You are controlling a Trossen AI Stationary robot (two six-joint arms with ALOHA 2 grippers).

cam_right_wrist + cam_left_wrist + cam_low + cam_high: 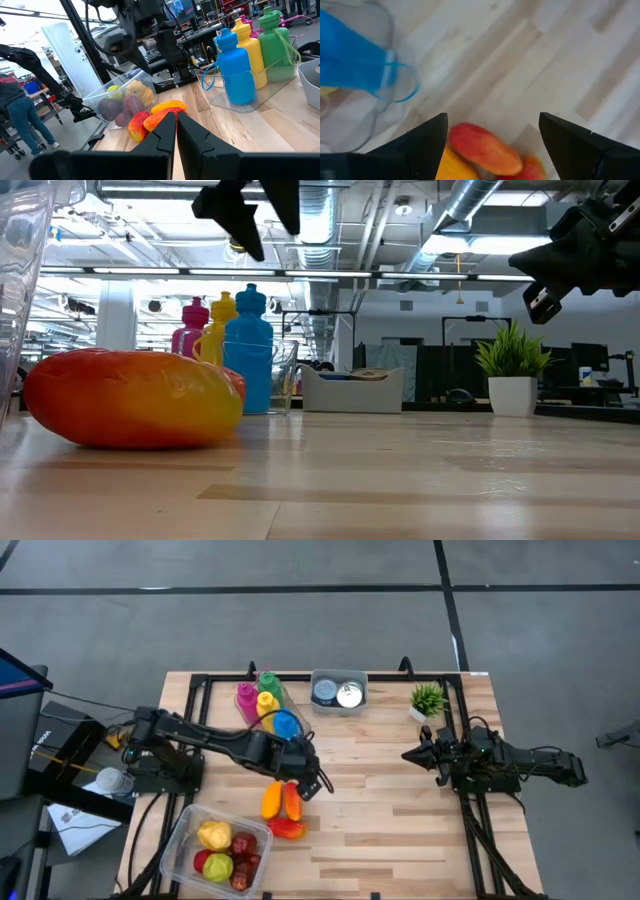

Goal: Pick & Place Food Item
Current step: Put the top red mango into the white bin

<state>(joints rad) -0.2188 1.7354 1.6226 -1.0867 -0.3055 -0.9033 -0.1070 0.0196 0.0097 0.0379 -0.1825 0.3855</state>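
— Nearest the lens? Mango (133,399), orange running to red, flat on the table (400,810) toward the front edge, left of the middle.
— Alone?
— No. Touching two more red-orange fruits (288,828), just off the back right corner of the tub (182,828).
— And the tub?
— Clear plastic, at the front left corner, holding a yellow fruit (213,834) plus red and green ones.
— Left gripper (312,783)?
— Hanging right above that fruit cluster, fingers (422,145) spread wide, gripping nothing. Seen from its wrist: red-orange fruit straight below, between the fingers, not touched.
— Right gripper (410,754)?
— Parked near the right edge, raised off the wood, pinched fully together, empty.
— Back edge?
— Clear tray (260,90) left of the middle with four bottles (266,702): blue, yellow, pink, green. Grey bin (338,693) at mid edge with two round cans inside. Small potted plant (427,700) toward the back right corner.
— Beyond the table?
— Workshop benches, pipes overhead, part of a person (17,115) in jeans at one side of the right wrist view.
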